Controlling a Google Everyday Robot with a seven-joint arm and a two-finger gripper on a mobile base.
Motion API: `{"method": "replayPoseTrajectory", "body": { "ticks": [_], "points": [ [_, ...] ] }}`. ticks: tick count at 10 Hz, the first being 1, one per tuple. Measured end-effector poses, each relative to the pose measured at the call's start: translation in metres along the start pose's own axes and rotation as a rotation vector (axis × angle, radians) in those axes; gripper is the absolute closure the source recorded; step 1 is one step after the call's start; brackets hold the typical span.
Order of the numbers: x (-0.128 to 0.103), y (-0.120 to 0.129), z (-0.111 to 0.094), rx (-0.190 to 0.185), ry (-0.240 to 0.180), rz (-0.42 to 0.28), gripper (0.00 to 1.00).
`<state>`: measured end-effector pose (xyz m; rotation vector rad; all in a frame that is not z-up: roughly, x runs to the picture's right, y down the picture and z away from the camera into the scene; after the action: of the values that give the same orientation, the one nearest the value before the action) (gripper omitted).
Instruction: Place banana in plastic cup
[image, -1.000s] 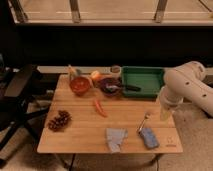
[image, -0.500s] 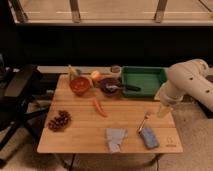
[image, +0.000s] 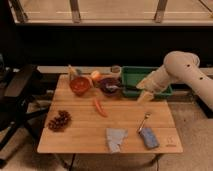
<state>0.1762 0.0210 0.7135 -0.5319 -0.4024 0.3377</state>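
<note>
From where I stood, the gripper (image: 144, 95) hung right of centre in the frame, at the front edge of the green tray (image: 132, 75). Its fingers were spread wide and held nothing. The banana (image: 72, 72) sat at the upper left of the table (image: 80, 140), just beside the back rim of the red bowl (image: 80, 86). The plastic cup (image: 116, 69) stood behind the dark bowl (image: 107, 86), apart from the banana.
</note>
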Motion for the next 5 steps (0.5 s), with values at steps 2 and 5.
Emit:
{"method": "replayPoseTrajectory", "body": {
  "ticks": [2, 5],
  "points": [
    [-0.0048, -0.0022, 0.0009, 0.001, -0.019, 0.006, 0.35],
    [-0.0050, -0.0020, 0.0013, 0.000, -0.019, 0.006, 0.35]
  ]
}}
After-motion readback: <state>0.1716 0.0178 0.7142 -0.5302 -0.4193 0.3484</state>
